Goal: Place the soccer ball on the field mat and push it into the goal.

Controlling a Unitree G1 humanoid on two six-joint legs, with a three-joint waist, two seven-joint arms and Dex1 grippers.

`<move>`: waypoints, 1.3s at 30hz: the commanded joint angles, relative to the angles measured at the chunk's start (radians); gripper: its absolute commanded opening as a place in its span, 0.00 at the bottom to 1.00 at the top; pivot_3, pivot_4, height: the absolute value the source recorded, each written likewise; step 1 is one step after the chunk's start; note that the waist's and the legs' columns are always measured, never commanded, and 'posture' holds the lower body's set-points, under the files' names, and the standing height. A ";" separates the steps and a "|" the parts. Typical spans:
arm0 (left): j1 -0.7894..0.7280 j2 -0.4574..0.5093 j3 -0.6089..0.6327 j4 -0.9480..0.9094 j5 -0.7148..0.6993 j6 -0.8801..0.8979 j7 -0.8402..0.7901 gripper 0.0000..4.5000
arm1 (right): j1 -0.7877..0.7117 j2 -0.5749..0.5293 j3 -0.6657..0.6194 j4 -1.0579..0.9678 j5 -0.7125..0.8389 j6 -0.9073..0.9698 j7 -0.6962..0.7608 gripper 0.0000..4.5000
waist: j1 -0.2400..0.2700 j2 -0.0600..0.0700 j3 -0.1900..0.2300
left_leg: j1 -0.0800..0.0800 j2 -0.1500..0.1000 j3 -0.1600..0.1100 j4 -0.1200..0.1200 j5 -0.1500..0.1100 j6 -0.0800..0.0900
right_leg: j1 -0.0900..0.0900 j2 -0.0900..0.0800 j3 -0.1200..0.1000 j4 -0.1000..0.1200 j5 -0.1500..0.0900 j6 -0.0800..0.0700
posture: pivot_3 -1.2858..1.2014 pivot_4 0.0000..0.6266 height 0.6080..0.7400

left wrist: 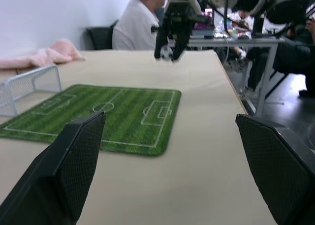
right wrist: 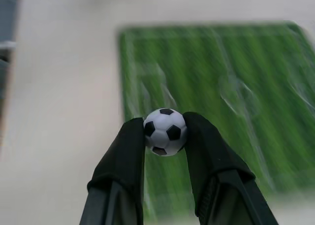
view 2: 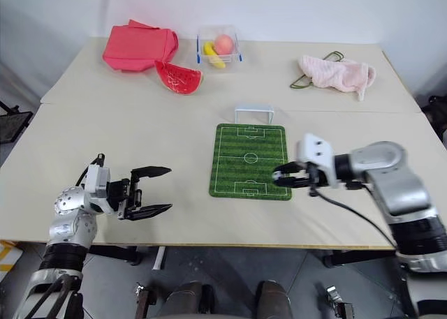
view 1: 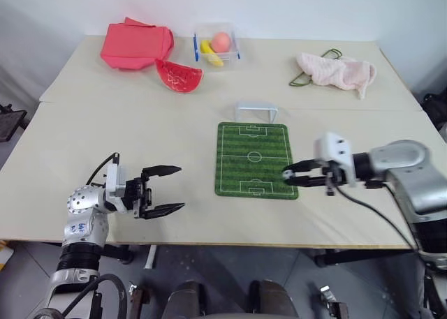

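Already I had the right tool (view 1: pixel 288 173) clenched on the soccer ball (right wrist: pixel 165 131) at the field mat's (view 1: pixel 253 158) lower-right edge, ready to set it down, while the left tool (view 1: pixel 167 188) hung released.

Head stereo pair looked forward and down over both arms, taking in the whole table (view 1: pixel 174 130). Left wrist camera sat low, just above the tabletop, sighting along the left gripper (left wrist: pixel 170 151) across the field mat (left wrist: pixel 113 112) toward the right gripper (left wrist: pixel 170 50). Right wrist camera looked steeply down past the right gripper's fingertips, close above the mat. All views shared the mat.
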 commanded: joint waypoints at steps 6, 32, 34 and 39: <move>-0.010 -0.027 -0.001 -0.004 0.012 -0.028 -0.013 1.00 | -0.138 0.174 0.166 0.139 -0.106 -0.043 -0.029 0.19 | 0.002 0.000 0.000 | -0.005 -0.004 0.000 0.001 0.000 0.000 | -0.005 0.000 0.000 0.002 0.000 0.000 | 0.52 0.24 1.00; 0.048 -0.031 0.008 -0.073 0.010 -0.026 0.038 1.00 | -0.184 0.210 0.158 0.391 -0.161 -0.212 0.018 0.19 | -0.025 0.000 0.000 | -0.005 -0.003 0.000 0.001 0.000 0.000 | -0.006 0.000 -0.001 0.003 0.000 0.000 | 0.52 0.24 1.00; 0.047 -0.032 0.008 -0.071 0.012 -0.027 0.040 1.00 | -0.188 0.217 0.160 0.402 -0.166 -0.216 0.015 0.19 | -0.025 0.000 0.000 | -0.005 -0.003 0.000 0.001 0.000 0.000 | -0.006 0.000 -0.001 0.003 0.000 0.000 | 0.52 0.24 1.00; 0.042 -0.037 0.006 -0.064 0.015 -0.029 0.046 1.00 | -0.191 0.216 0.161 0.416 -0.175 -0.226 0.020 0.41 | -0.025 0.000 0.000 | -0.005 -0.003 0.000 0.001 0.000 0.000 | -0.006 0.000 -0.001 0.003 0.000 0.000 | 0.52 0.24 1.00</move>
